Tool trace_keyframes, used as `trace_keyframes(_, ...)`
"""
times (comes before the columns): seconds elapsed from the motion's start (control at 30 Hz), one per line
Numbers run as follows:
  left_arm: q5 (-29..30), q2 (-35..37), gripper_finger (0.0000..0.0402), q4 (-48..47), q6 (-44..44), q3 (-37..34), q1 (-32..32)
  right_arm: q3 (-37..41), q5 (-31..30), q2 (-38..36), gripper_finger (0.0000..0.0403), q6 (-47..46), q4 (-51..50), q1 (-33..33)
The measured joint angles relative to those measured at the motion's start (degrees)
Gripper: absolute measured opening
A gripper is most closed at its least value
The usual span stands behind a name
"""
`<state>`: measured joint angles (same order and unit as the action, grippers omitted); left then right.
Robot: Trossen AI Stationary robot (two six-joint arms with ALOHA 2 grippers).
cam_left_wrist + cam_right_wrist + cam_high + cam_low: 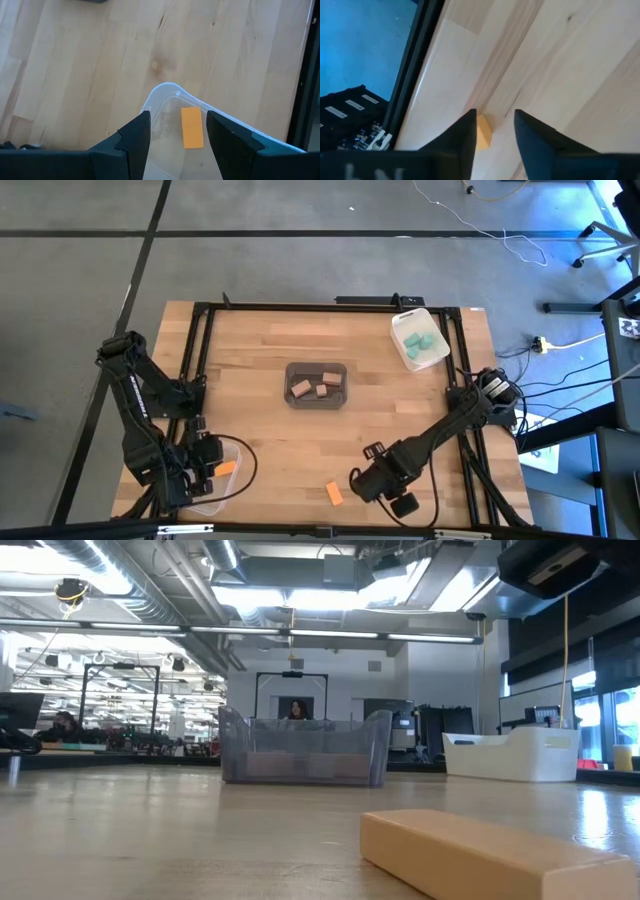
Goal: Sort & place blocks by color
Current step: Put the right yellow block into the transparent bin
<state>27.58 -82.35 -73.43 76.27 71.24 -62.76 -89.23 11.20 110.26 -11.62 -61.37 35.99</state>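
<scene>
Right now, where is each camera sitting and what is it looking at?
High view: above, looking down on the table, both arms, three bins.
Low view: at table height, looking across at the grey bin; orange block up close, no arm.
Left wrist view: on the left arm, left claw open over the clear bin.
Right wrist view: on the right arm, right claw above the table.
Shared: high and low views both show the grey bin.

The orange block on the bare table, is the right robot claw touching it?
Apart. The high view shows bare wood between the orange block and the right gripper. The right wrist view shows its fingers spread, with the same orange block on the table below them.
</scene>
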Motion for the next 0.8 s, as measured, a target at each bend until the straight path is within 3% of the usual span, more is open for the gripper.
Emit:
trace_keyframes(0.3,-0.03,-0.02,0.0183,0.04,-0.37,0.0,0.0,0.86,-0.01,0.22,0.0192,0.08,0.8,0.04)
trace_keyframes(0.53,-0.03,-0.02,0.0183,0.04,-0.42,0.0,0.0,3.95,3.99,0.24,0.019,1.94,-0.48,2.52)
trace_keyframes(0.8,-0.03,-0.02,0.0183,0.02,-0.44,0.0,-0.01,7.98,1.83,0.24,0.0189,9.26,0.59,6.08)
